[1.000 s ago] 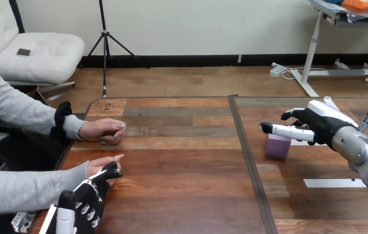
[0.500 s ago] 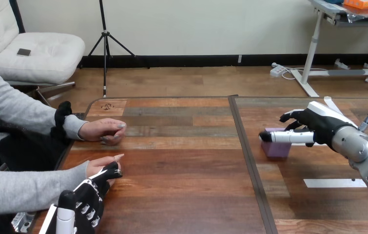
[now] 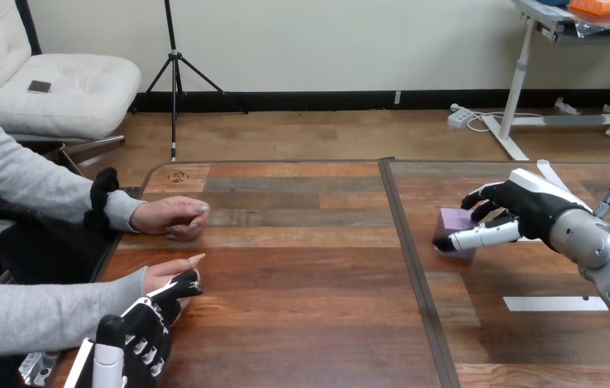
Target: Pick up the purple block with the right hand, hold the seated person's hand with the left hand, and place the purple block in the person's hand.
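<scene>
The wooden table [image 3: 301,267] spans the head view, split by a dark seam [image 3: 414,267] that runs from its far edge toward the robot. The right arm [image 3: 600,246] comes in from the right edge, its silver forearm angled up and to the left over the table's right half. It ends in the right hand [image 3: 527,206], turned with its white back shell upward. The left hand [image 3: 144,331] rises from the bottom left corner, back toward the camera, and is cut off below by the view's edge. Its tip reaches the underside of the person's nearer hand [image 3: 164,275], which lies at the table's left edge at the end of a grey sleeve. The two touch there, but I cannot tell whether the left hand grips it or merely rests against it. The person's farther hand [image 3: 170,217] lies as a loose fist on the table, well apart from both robot hands.

The purple block [image 3: 451,220] stands on the table just right of the seam. The right hand is open round it: the thumb [image 3: 479,237] lies across its near face and hides the lower part, while the curled fingers [image 3: 483,194] hook over its far right top corner. A strip of white tape [image 3: 552,303] lies on the table nearer the robot.
</scene>
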